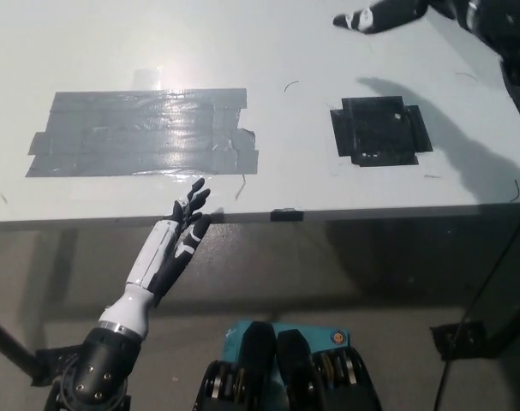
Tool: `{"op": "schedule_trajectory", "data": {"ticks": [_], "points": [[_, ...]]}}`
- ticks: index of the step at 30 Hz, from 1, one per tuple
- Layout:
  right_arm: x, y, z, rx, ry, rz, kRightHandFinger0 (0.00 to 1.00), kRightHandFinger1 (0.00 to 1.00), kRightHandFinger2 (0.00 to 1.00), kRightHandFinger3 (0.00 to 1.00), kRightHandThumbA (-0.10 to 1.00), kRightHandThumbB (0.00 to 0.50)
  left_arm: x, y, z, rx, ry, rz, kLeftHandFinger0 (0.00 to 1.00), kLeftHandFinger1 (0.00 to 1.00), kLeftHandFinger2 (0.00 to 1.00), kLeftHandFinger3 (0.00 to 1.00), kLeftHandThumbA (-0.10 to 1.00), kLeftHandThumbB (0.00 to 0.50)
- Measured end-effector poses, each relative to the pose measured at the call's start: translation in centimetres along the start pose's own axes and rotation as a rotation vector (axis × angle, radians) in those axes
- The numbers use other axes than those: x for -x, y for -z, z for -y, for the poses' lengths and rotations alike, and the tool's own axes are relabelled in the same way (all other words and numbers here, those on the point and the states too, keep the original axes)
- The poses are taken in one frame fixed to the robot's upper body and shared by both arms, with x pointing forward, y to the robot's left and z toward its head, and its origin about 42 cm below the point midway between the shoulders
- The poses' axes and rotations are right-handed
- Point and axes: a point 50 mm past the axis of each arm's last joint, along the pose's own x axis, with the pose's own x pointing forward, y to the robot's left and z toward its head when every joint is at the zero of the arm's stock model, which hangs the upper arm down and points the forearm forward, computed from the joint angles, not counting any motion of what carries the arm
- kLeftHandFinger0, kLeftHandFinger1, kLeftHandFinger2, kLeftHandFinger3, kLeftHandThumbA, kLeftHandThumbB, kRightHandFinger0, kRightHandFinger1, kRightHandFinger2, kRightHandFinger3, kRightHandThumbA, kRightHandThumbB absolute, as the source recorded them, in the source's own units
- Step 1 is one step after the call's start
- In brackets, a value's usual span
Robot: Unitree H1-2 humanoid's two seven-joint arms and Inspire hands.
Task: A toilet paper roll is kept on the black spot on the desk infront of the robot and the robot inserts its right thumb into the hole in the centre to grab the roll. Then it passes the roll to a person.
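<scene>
No toilet paper roll shows in the head view. The black spot (pixel 375 131) on the grey desk lies bare. My black right hand (pixel 381 15) reaches in at the top edge, well beyond the spot, partly cut off by the frame. Its fingers stretch out to the left and hold nothing. My white left hand (pixel 178 235) rests open just below the desk's front edge, at lower left.
A wide patch of grey tape (pixel 144 133) covers the desk's left half. The desk's front edge (pixel 371 211) runs across the middle of the picture, with a small black clip (pixel 285 214) on it. My right arm's shadow falls across the desk's right side.
</scene>
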Motion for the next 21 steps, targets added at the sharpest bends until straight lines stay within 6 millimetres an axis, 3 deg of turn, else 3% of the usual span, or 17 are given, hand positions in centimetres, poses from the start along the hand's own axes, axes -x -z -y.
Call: {"op": "schedule_trajectory", "data": {"ticks": [3, 4, 6, 8, 10, 12, 17, 21], "points": [[1.8, 1.1, -2.1, -0.021, -0.008, 0.028, 1.00, 1.00, 1.00, 1.00, 0.85, 0.418, 0.0, 0.1, 0.0, 0.001, 0.000, -0.003, 1.00, 1.00, 1.00, 1.00, 0.95, 0.133], [2.5, 1.6, -3.0, -0.032, -0.015, 0.035, 1.00, 1.00, 1.00, 1.00, 0.83, 0.379, 0.0, 0.1, 0.0, 0.001, 0.000, -0.004, 1.00, 1.00, 1.00, 1.00, 0.95, 0.132], [4.0, 2.7, -4.9, -0.062, -0.028, 0.048, 1.00, 1.00, 1.00, 1.00, 0.82, 0.382, 0.0, 0.1, 0.1, 0.002, 0.001, -0.005, 1.00, 1.00, 1.00, 1.00, 0.95, 0.130], [5.7, 4.0, -7.1, -0.099, -0.044, 0.052, 1.00, 1.00, 1.00, 1.00, 0.89, 0.399, 0.1, 0.2, 0.1, 0.002, 0.000, -0.008, 1.00, 1.00, 1.00, 1.00, 0.95, 0.126], [7.3, 4.8, -8.8, -0.130, -0.051, 0.062, 1.00, 1.00, 1.00, 1.00, 0.86, 0.360, 0.2, 0.3, 0.1, 0.004, 0.000, -0.012, 1.00, 1.00, 1.00, 1.00, 0.95, 0.116], [8.8, 5.6, -10.2, -0.161, -0.054, 0.067, 1.00, 1.00, 1.00, 1.00, 0.87, 0.356, 0.4, 0.4, 0.2, 0.005, 0.000, -0.016, 1.00, 1.00, 1.00, 1.00, 0.95, 0.115], [15.5, 8.2, -16.3, -0.403, 0.015, 0.096, 1.00, 1.00, 1.00, 1.00, 0.92, 0.297, 1.5, 1.1, 0.3, 0.012, -0.006, -0.035, 1.00, 1.00, 1.00, 1.00, 0.96, 0.116], [17.5, 11.0, -19.9, -0.558, 0.057, 0.045, 1.00, 1.00, 1.00, 1.00, 0.81, 0.260, 2.7, 1.9, 0.6, 0.019, -0.007, -0.059, 1.00, 1.00, 1.00, 1.00, 0.97, 0.131]]}}
